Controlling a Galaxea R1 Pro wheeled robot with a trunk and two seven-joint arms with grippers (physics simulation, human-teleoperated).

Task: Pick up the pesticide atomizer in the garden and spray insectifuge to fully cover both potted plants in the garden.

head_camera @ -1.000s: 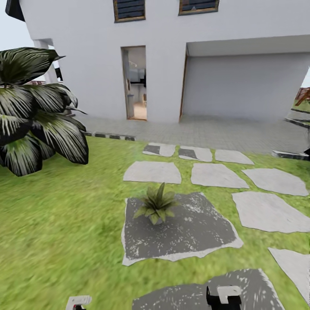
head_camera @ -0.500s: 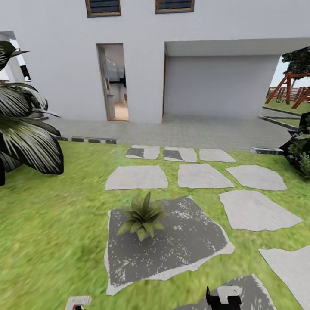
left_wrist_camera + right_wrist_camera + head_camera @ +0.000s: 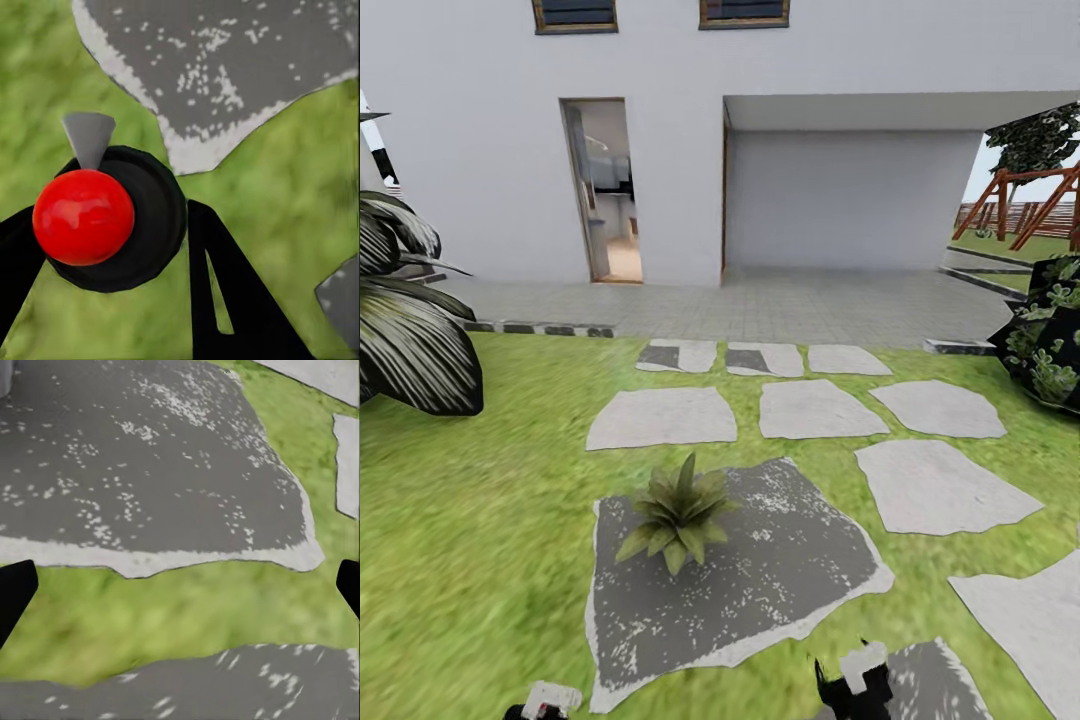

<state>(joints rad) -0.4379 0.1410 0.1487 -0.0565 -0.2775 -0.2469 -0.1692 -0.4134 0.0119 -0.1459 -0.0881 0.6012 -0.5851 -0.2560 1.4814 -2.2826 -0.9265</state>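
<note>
My head camera had swung right across the garden in the last second. The white house (image 3: pixel 840 200) slid leftward in frame, and one dark bush (image 3: pixel 1050 345) and one red-brown swing frame (image 3: pixel 1020 200) came into sight at the right. That was my view turning, not the things moving. On the lawn (image 3: pixel 480 520) lay one dark speckled slab (image 3: pixel 780 570), and on its far-left part stood one potted plant (image 3: pixel 678 510), now nearer and more central, so I judged the approach for spraying nearly done. The second potted plant was out of frame. Of my two pincers, the right pincer (image 3: pixel 855 680) was spread wide and empty above grass and stone. The left pincer (image 3: pixel 545 700) appeared closed around the one pesticide atomizer (image 3: pixel 105 217), its red-capped top and grey nozzle facing the slab's edge.
</note>
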